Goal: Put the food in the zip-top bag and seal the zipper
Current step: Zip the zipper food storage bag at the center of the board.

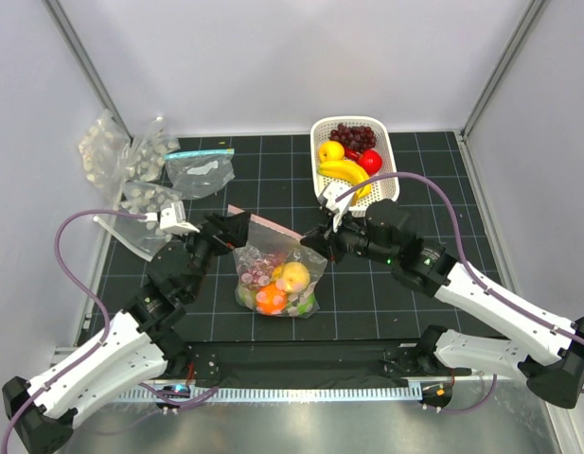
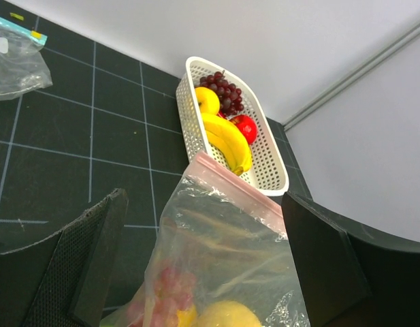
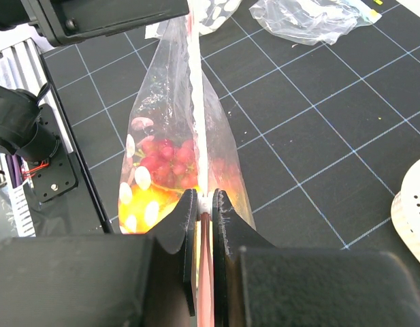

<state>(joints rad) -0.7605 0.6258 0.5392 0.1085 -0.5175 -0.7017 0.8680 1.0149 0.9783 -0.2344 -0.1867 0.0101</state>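
At ten o'clock on the counter (image 1: pixel 386 284) lie spare clear bags (image 1: pixel 131 156), untouched. Toward the middle, the left claw (image 2: pixel 204 204) stands spread wide, one finger on each side of the left end of the zip-top bag (image 1: pixel 277 274), and seems to touch neither side. The bag stands near the centre with its mouth upward, and round yellow, orange and red fruit shows through its dotted wall, so the filling looks done. Its zipper (image 2: pixel 237 187) runs as one thin pinkish line along the top, which suggests most of it is pressed together, though I cannot tell whether every part has caught. At the strip's right end the right claw (image 3: pixel 204 204) pinches it tightly. At one o'clock the basket (image 1: pixel 390 163) holds banana, grapes and more. What seems left is confirming the seal and letting go.
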